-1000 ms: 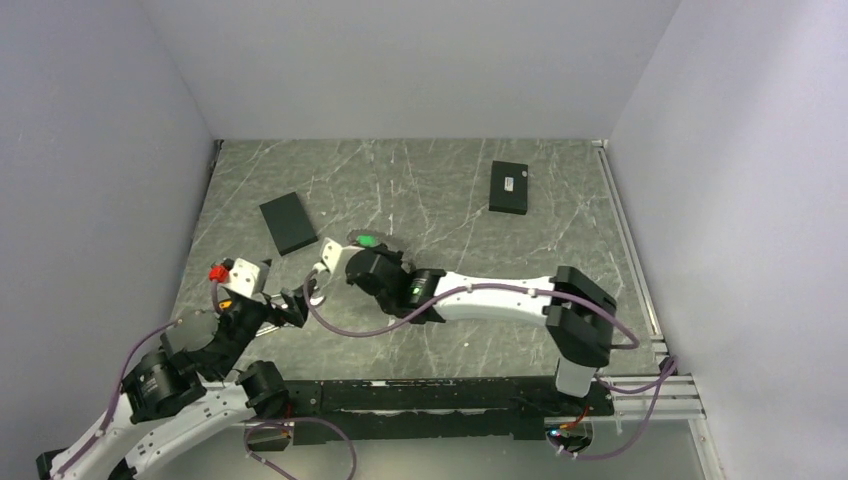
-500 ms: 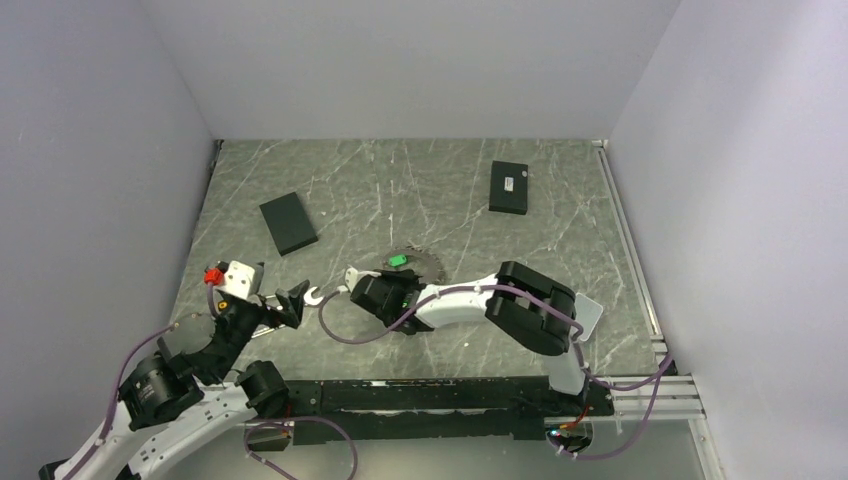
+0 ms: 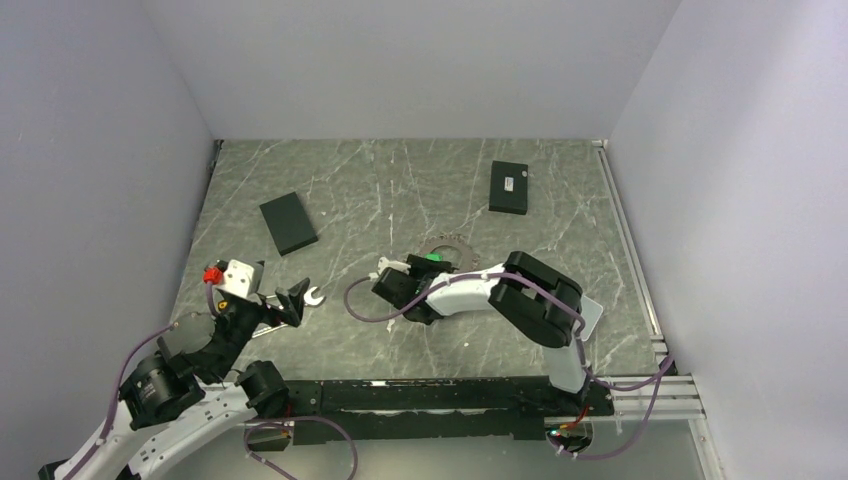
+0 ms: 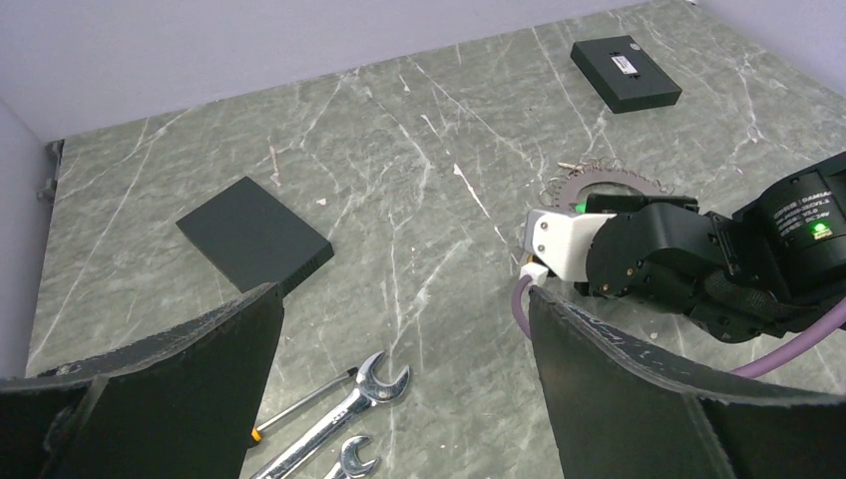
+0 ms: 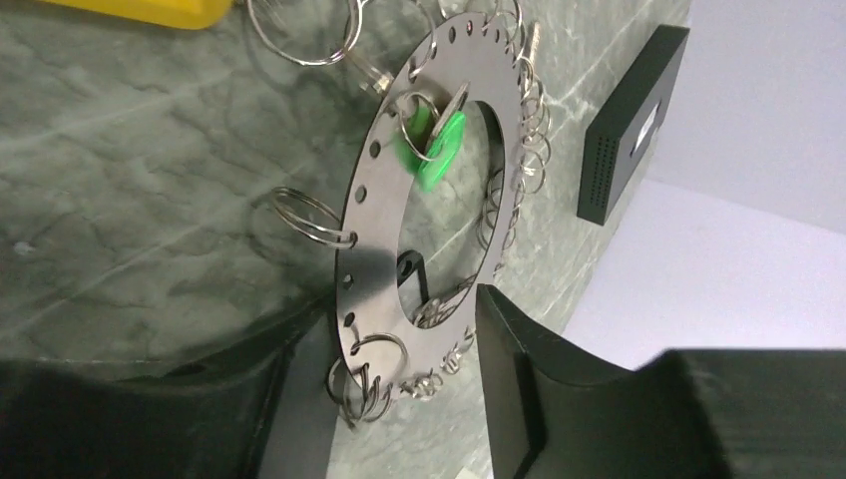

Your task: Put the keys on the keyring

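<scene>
Right wrist view: right hand half open around the keyring rim, so I'd pinch gently and keep it flat on the bench.

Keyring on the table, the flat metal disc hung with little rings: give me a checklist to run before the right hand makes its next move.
1. The right hand is open: ok, fingers apart with the keyring rim between them.
2. Keyring lying flat and in view: ok.
3. Bare split ring to take a key: ok, several hang empty on the rim.
4. Key in a hand: not ok, neither hand holds one; the left hand hangs open near the wrenches.
5. Loose key found: cannot tell, only a yellow piece cut off at the top edge of the right wrist view.
</scene>
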Available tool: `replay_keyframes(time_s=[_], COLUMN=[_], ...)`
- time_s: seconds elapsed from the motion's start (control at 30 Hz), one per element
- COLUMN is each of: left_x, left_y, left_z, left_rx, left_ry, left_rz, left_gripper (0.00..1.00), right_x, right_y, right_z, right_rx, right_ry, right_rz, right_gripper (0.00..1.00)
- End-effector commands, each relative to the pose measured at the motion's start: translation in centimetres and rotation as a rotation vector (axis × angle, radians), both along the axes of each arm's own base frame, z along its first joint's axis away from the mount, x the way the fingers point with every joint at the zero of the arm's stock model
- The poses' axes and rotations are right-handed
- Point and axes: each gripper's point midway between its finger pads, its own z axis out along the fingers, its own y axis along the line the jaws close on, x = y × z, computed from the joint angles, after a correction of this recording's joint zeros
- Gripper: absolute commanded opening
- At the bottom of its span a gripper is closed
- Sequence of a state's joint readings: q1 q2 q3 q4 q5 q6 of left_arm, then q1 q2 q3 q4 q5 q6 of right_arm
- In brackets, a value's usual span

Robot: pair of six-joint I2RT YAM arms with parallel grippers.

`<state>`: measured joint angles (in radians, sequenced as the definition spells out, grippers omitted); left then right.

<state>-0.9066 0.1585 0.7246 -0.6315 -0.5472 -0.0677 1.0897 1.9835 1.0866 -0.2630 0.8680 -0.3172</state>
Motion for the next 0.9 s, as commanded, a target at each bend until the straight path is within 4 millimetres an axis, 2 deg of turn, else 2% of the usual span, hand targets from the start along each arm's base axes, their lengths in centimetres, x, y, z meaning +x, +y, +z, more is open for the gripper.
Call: replay_keyframes(time_s=[0.0,0.17,0.3,0.43,0.6,0.73,0.87], left_x=[0.1,0.2,0.3,0.4,0.5,0.5,0.5], left_y=[-0.1,0.0,0.0,0.0,-0.3,-0.3,-0.2], left_z=[1.8,1.7,1.6,1.6,1.4,1.3,1.3], left_rx=[-0.049,-0.044,-0.040,-0.037,-0.023,-0.020,-0.021], left_ry=[-0.034,-0.031,-0.029,-0.028,-0.017,-0.012,-0.013], left_rz=[0.006,0.011,0.015,0.018,0.015,0.013,0.020], left_gripper=[0.97,0.97,0.97,0.97,0.97,0.97,0.97], right_x=[-2.5,-3.4,-4.9,-6.4,-7.4,-7.3,-6.8], right_y=[-1.3,-1.8,-2.1,-0.8,1.4,3.0,4.3], right_z=[-2.4,-1.1,0.0,1.7,4.1,7.2,11.3], right_rx=[0.039,0.086,0.152,0.304,0.457,0.594,0.741], right_ry=[0.133,0.158,0.221,0.291,0.345,0.327,0.252], right_rz=[-0.038,-0.062,-0.084,-0.064,-0.021,0.034,0.100], right_gripper=[0.57,0.66,0.70,0.80,0.83,0.84,0.84])
